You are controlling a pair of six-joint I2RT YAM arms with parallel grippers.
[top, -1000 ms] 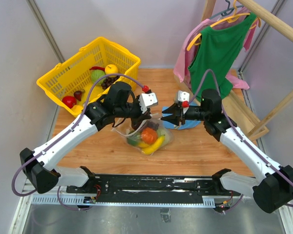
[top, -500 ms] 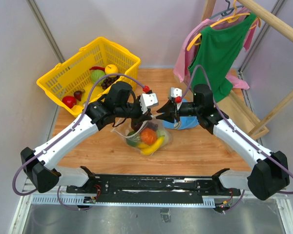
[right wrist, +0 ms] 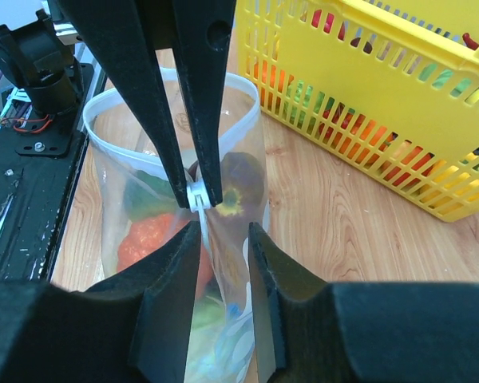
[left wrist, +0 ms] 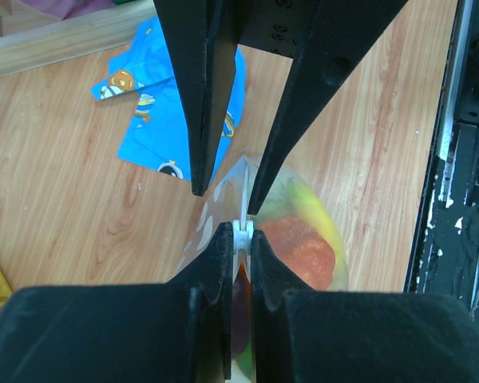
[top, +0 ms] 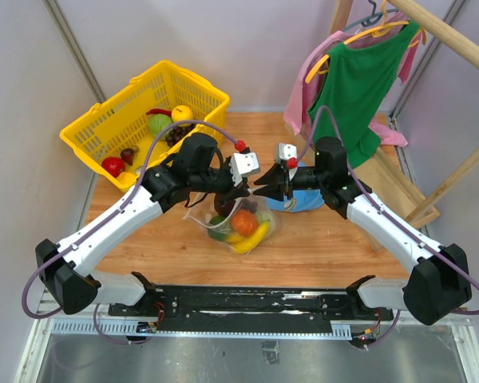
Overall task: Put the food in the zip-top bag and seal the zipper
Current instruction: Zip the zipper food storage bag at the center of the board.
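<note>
The zip-top bag (top: 238, 227) stands on the wooden table and holds an orange (top: 243, 221), a yellow banana (top: 258, 236), green pieces and a dark purple fruit (right wrist: 241, 179). My left gripper (left wrist: 239, 231) is shut on the white slider (left wrist: 241, 233) of the zipper and holds the bag's top edge up. My right gripper (right wrist: 223, 231) is open, with its fingers on either side of the bag's edge just below the slider (right wrist: 195, 195). The zipper strip (right wrist: 104, 140) still curves open on the left side, under my left gripper. In the top view the two grippers meet tip to tip above the bag.
A yellow mesh basket (top: 148, 120) with several toy fruits stands at the back left. A blue cloth (top: 305, 201) lies under my right arm. Green and pink clothes (top: 355, 80) hang on a wooden rack at the back right. A black rail (top: 247, 303) runs along the near edge.
My right gripper has moved left to the bag's top edge and now faces the left gripper closely. The left gripper has kept its hold on the slider.
</note>
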